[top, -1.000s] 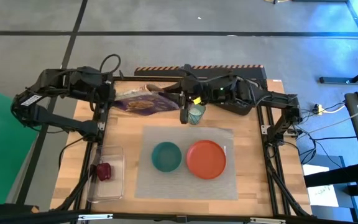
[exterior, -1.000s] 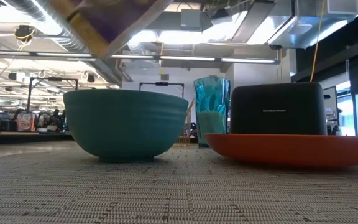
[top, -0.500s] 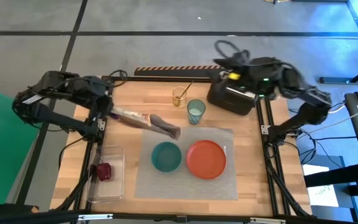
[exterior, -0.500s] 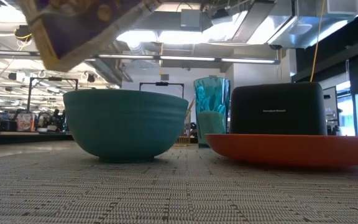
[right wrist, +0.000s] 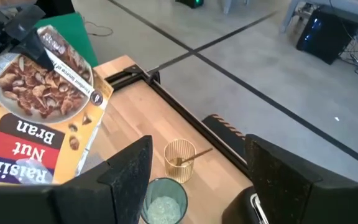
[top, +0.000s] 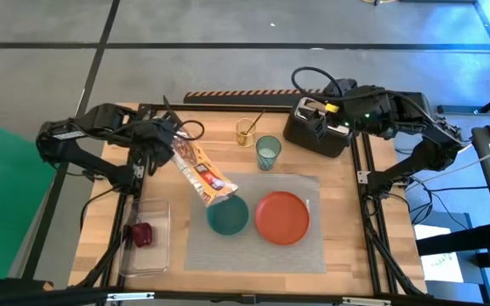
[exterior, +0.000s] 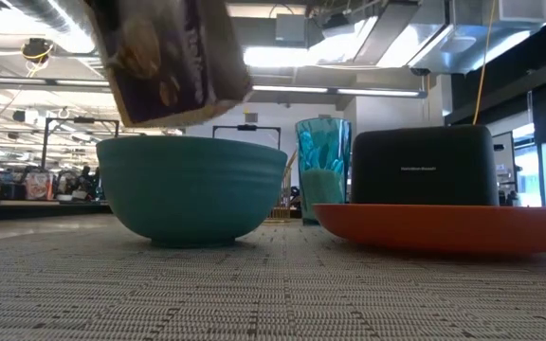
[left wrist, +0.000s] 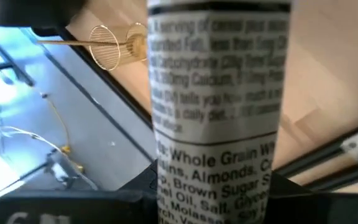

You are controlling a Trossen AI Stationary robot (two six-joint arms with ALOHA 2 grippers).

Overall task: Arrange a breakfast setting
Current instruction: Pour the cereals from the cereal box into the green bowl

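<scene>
A Raisin Nut Bran cereal box (top: pixel 204 172) hangs slanted above the teal bowl (top: pixel 228 216), its lower end (exterior: pixel 173 66) just over the bowl's rim. My left gripper (top: pixel 167 146) is shut on its upper end. The bowl and the orange-red plate (top: pixel 282 218) rest on the grey placemat (top: pixel 258 255). The translucent teal cup (top: pixel 268 153) stands behind the mat. My right gripper (right wrist: pixel 201 180) hangs open with nothing between its fingers, above the black toaster (top: pixel 317 132) at the far right. My left gripper pinches the box's end farthest from the bowl (right wrist: pixel 58 46) between its two fingers, one on each broad face; the narrow side panel (left wrist: pixel 213 124) faces the wrist. The fingers come from the table's left. The box is lifted clear, tipped down toward the bowl.
A small gold wire cup (top: pixel 247 130) with a thin gold handle leaning in it stands far of the teal cup. A clear tray (top: pixel 147 255) at the near left holds a dark-red fruit (top: pixel 141 234). Bare wood lies between tray and mat.
My right gripper has left the box and drawn back toward the table's far right, over the toaster. My left gripper has turned the box, so its free end now points down over the bowl.
</scene>
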